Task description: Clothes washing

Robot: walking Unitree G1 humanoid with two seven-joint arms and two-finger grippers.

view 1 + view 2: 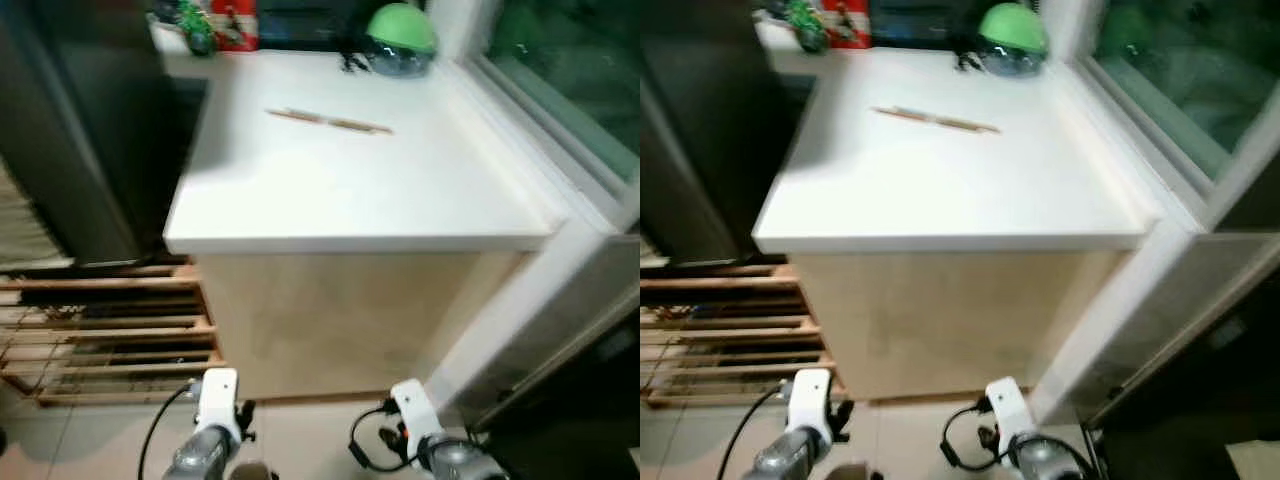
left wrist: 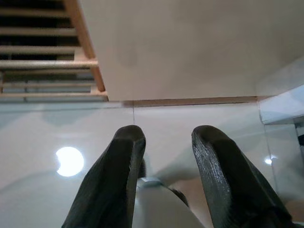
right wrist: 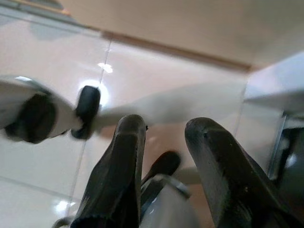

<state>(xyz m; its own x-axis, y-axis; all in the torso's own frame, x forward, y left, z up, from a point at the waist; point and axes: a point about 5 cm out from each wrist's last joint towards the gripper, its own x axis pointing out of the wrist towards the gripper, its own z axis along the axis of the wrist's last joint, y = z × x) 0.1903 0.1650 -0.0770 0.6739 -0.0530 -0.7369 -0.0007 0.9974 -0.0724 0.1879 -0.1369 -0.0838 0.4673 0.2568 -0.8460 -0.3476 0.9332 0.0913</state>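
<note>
Both silver arms hang low in front of a beige cabinet (image 1: 340, 320) with a white top (image 1: 350, 170). My left arm (image 1: 212, 420) and right arm (image 1: 425, 435) sit at the lower edge of the head views. In the left wrist view my left gripper (image 2: 168, 135) is open above the glossy tiled floor, with nothing between its black fingers (image 2: 124, 156). My right gripper (image 3: 164, 126) is open as well, empty, and pointing down at the floor near the cabinet's base.
On the white top lie a thin wooden stick (image 1: 330, 121) and, at the back, a green dome-shaped object (image 1: 400, 38) and a red package (image 1: 235, 25). A slatted wooden rack (image 1: 100, 330) stands low on the left. A glass sliding door frame (image 1: 560, 250) runs along the right.
</note>
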